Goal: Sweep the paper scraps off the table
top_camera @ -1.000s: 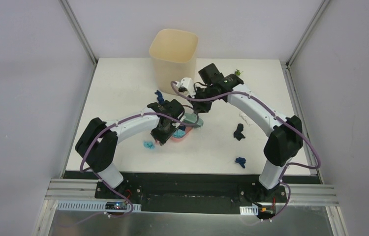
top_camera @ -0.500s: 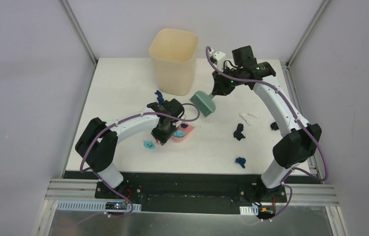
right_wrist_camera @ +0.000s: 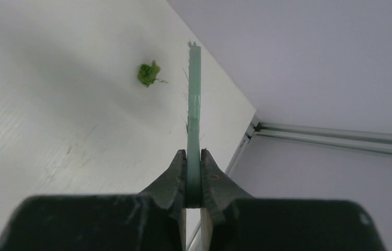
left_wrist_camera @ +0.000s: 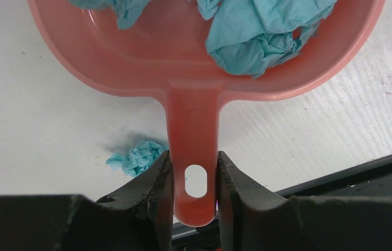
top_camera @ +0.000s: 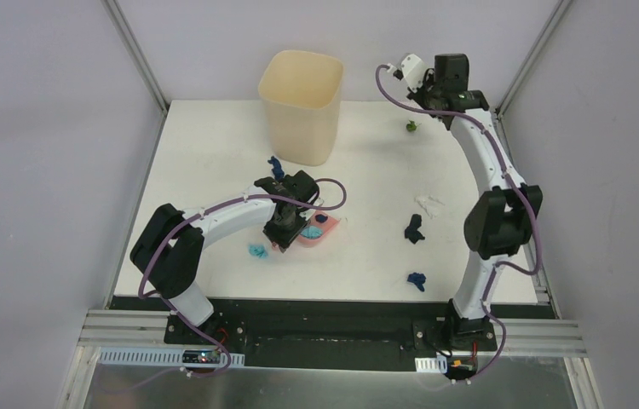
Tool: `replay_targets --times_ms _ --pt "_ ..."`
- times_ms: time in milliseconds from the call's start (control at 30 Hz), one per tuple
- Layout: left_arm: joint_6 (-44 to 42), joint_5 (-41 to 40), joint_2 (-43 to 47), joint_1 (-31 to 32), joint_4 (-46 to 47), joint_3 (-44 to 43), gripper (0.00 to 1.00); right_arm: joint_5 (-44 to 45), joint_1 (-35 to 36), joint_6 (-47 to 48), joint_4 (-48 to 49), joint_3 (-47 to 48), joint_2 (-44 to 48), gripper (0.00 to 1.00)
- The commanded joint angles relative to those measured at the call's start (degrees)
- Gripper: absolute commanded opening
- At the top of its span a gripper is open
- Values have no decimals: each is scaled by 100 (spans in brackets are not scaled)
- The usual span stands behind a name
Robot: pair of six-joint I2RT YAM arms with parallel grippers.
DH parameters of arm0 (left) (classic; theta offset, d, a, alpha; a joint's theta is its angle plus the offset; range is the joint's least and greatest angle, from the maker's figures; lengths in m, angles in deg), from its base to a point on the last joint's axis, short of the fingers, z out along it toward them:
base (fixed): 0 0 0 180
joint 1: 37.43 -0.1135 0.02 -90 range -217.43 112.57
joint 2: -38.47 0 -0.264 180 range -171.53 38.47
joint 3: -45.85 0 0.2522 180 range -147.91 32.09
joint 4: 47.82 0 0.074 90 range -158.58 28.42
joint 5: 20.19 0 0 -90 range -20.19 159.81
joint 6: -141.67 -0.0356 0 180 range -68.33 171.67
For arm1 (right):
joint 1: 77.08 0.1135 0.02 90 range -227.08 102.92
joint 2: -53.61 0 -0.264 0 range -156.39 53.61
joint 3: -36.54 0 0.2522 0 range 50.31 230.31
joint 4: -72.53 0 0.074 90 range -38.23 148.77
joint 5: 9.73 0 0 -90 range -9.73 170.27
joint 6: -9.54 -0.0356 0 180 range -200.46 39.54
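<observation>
At the desk's three o'clock, paper scraps lie unswept; my left gripper clamps the part-filled dustpan, right gripper the brush.

Teal paper scraps, apparently, in dustpan

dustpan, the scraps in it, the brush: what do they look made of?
Dustpan: moulded plastic by the look, salmon pink, smooth, slight sheen, hang hole in handle. Scraps: thin teal paper, matte, sharply creased. Brush: likely plastic, pale green; seen edge-on, finish unclear.
</observation>
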Motion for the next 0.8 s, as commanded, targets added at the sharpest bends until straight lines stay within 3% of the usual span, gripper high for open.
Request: replay_targets --times_ms 0,133,300,467,667,767 --pt "-7 214 128 21 24 -65 0 721 12 952 1048 823 -883 0" --pt "-19 226 186 43 70 -46 0 862 -35 1215 1028 1421 -1756 0" --pt "-17 226 141 69 59 -55 0 726 33 1280 964 1511 -2152 0" --pt "-24 226 34 69 31 -91 0 -328 109 727 -220 1505 -1988 0" --pt "-25 226 63 75 39 -77 0 -1224 639 -139 -1219 417 -1069 0" --pt "-25 340 -1 78 27 -96 0 -1822 801 -933 -1694 334 -941 0"
